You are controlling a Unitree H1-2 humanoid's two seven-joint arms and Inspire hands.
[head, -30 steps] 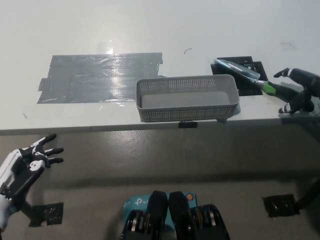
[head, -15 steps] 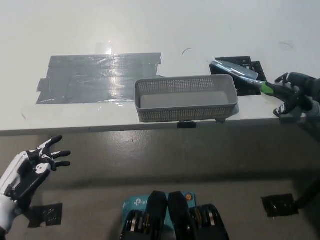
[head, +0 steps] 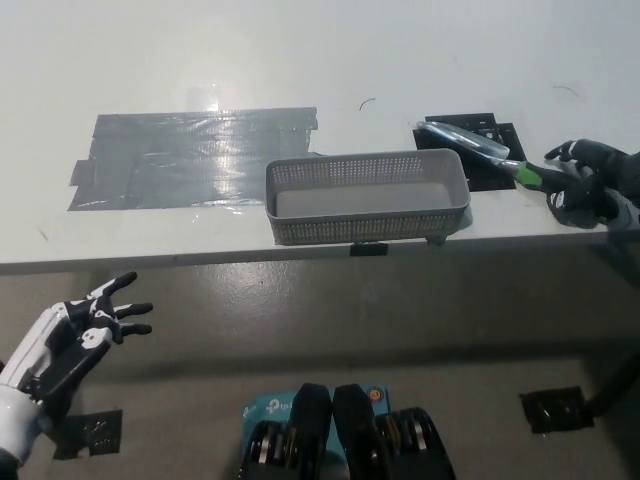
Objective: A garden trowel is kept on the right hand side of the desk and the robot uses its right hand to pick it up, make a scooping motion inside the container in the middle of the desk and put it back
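The garden trowel (head: 470, 143) lies at the desk's right on a black mat, silver blade pointing left, green-and-black handle toward the right. My black right hand (head: 583, 183) comes in from the right edge with its fingers spread at the end of the handle. The trowel's blade still looks low over the mat. A grey perforated container (head: 360, 228) stands in the middle near the desk's front edge, just left of the blade; it looks empty. My white left hand (head: 72, 340) rests at the lower left below the desk edge, fingers spread.
A large patch of grey tape (head: 195, 155) covers the desk left of the container. The black mat (head: 497, 160) sits under the trowel. The desk's front edge runs just below the container. Black floor markers (head: 555, 408) lie on the floor below.
My right hand has moved in to the trowel handle and its fingers are still spread. The left hand has shifted a little to the right. The camera view drifted slightly.
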